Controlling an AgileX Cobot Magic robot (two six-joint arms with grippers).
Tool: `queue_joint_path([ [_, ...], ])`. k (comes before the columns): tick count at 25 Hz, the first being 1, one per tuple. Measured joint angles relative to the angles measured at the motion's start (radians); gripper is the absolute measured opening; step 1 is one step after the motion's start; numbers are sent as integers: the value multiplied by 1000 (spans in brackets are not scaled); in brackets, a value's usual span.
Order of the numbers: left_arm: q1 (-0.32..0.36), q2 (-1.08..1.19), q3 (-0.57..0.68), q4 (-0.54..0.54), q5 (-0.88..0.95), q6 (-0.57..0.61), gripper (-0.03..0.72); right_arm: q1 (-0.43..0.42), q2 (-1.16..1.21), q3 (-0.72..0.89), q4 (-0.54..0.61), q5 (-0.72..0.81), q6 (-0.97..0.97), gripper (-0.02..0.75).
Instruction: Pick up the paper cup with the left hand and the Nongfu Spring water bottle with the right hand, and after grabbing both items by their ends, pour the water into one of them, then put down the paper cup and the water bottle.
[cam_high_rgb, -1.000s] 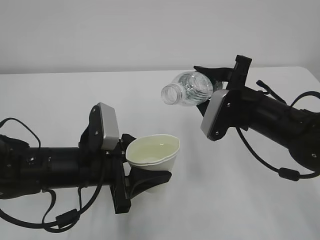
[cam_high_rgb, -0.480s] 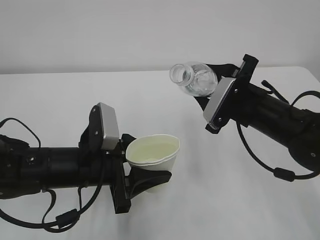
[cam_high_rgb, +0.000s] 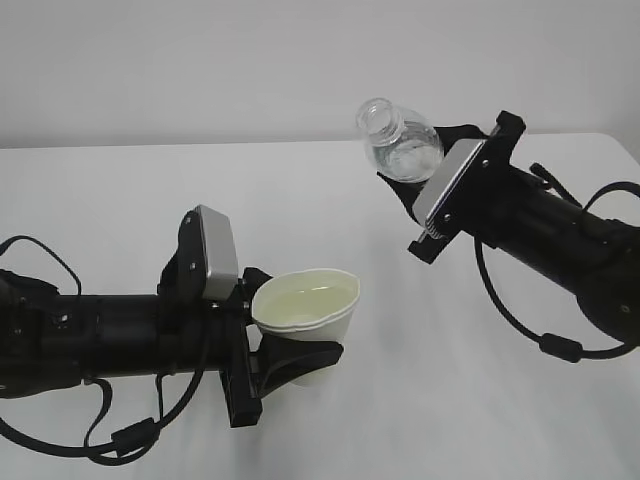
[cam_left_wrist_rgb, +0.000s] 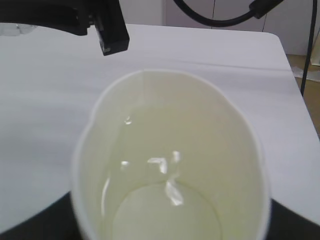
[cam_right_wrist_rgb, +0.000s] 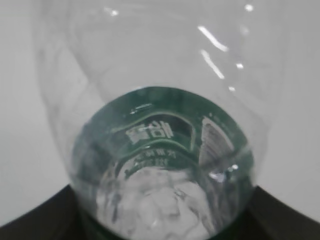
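The paper cup (cam_high_rgb: 306, 318) is held upright above the table, and my left gripper (cam_high_rgb: 285, 352) is shut on its lower end. From the left wrist view I look down into the cup (cam_left_wrist_rgb: 170, 125); clear water (cam_left_wrist_rgb: 165, 215) lies in its bottom with bright glints, and the cup hides my fingers. The Nongfu Spring water bottle (cam_high_rgb: 402, 148) is gripped at its base by my right gripper (cam_high_rgb: 420, 165), with its open neck pointing up and to the left. Up and to the right of the cup, the bottle is well apart from it. Its green label (cam_right_wrist_rgb: 160, 135) shows in the right wrist view.
A white table (cam_high_rgb: 120, 190) extends under both arms, with a plain wall behind it. Black cables (cam_high_rgb: 560, 345) loop beneath the right arm. Part of the right arm (cam_left_wrist_rgb: 107, 30) shows at the top of the left wrist view. The table's right edge (cam_left_wrist_rgb: 287, 55) is visible there.
The right gripper has turned the bottle from lying with its mouth toward the left to pointing up and to the left, and has moved it slightly up and right. The left arm and cup have stayed still.
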Motion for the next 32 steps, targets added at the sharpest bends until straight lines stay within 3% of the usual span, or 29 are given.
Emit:
queue_joint_path([
  [19,0,0,0,0,-6,0,417,0,-1,61,122,0,184,447],
  [32,0,0,0,4,-7,0,417,0,-1,66,144,0,373,447],
])
